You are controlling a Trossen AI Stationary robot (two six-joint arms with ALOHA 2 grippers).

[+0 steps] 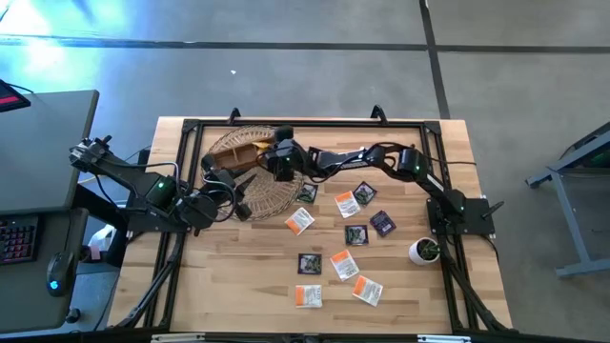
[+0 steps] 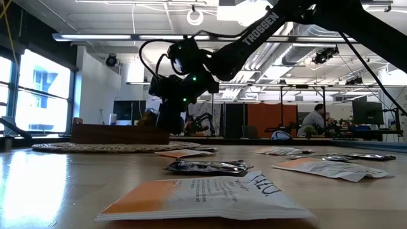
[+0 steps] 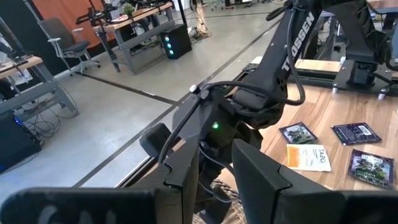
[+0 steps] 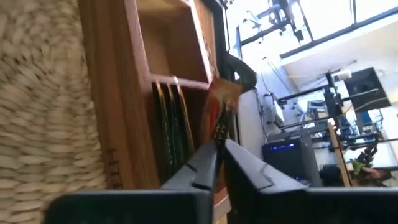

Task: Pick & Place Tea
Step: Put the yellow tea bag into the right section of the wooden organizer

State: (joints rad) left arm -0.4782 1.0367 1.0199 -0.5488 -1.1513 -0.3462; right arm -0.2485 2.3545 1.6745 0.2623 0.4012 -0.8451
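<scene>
Right gripper (image 4: 217, 149) pinches an orange-print flat tea sachet (image 4: 219, 111) edge-on, hanging over the brown wooden divided box (image 4: 134, 93) — slot with upright sachets sits just below the jaws, at 11 o'clock on the table. Left gripper (image 3: 214, 165) idle — its jaws part open.

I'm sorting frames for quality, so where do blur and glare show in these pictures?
Low view: the nearest orange-and-white sachet is soft, and the window at left is blown out. Right wrist view: the woven mat is smeared, and the sachet at the right tool is blurred. High view: pale glare on the floor at upper left.
</scene>
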